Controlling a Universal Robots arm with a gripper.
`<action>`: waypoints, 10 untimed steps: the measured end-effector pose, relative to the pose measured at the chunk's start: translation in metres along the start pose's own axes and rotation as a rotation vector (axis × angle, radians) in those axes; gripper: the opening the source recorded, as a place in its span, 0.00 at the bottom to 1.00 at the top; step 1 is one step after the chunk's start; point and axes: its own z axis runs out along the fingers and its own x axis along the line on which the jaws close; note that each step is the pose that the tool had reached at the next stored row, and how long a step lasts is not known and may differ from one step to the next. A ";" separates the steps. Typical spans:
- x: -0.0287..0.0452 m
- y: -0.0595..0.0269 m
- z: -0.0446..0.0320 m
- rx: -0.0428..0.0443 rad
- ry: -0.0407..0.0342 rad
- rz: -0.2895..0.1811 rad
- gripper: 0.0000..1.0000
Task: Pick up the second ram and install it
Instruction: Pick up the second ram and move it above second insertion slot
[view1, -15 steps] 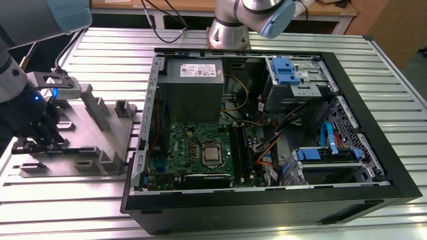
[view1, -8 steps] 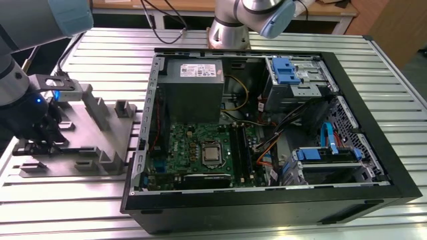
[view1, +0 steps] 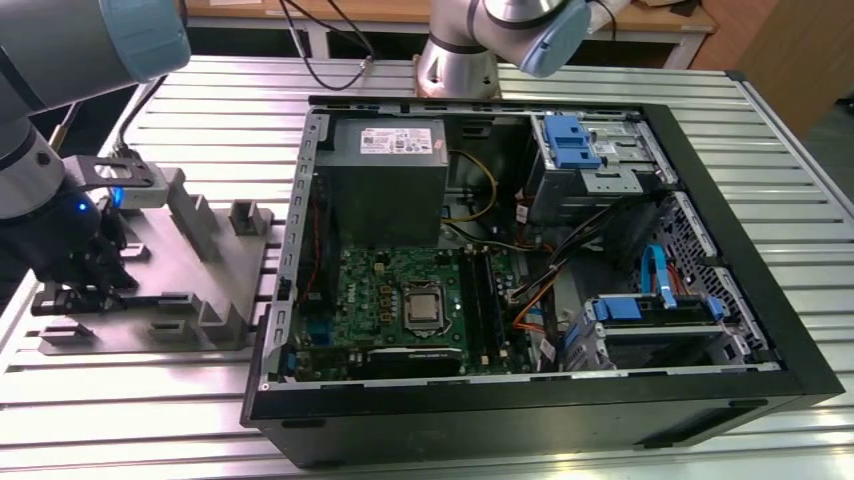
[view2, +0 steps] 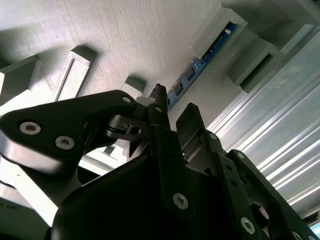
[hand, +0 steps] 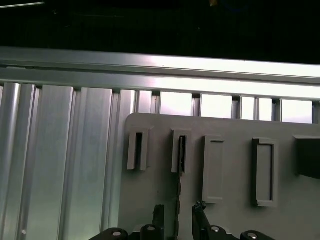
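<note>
Second ram (view2: 196, 67) looks blue in the second wrist view.

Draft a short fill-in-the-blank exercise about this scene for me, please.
1. The thin, dark blue-green ram stick stands on edge in a slot of the ____ holder plate.
2. The gripper has its black fingers on either side of the stick without touching it, so it is ____.
3. The holder plate lies on the exterior view's ____ of the open black computer case.
Missing words: grey; open; left.
</note>
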 end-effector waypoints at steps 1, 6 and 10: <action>0.0000 0.0000 0.0001 0.0001 -0.0001 0.000 0.36; 0.0000 0.0000 0.0002 0.0001 -0.0001 0.000 0.27; 0.0000 0.0000 0.0003 0.0001 -0.0001 0.000 0.21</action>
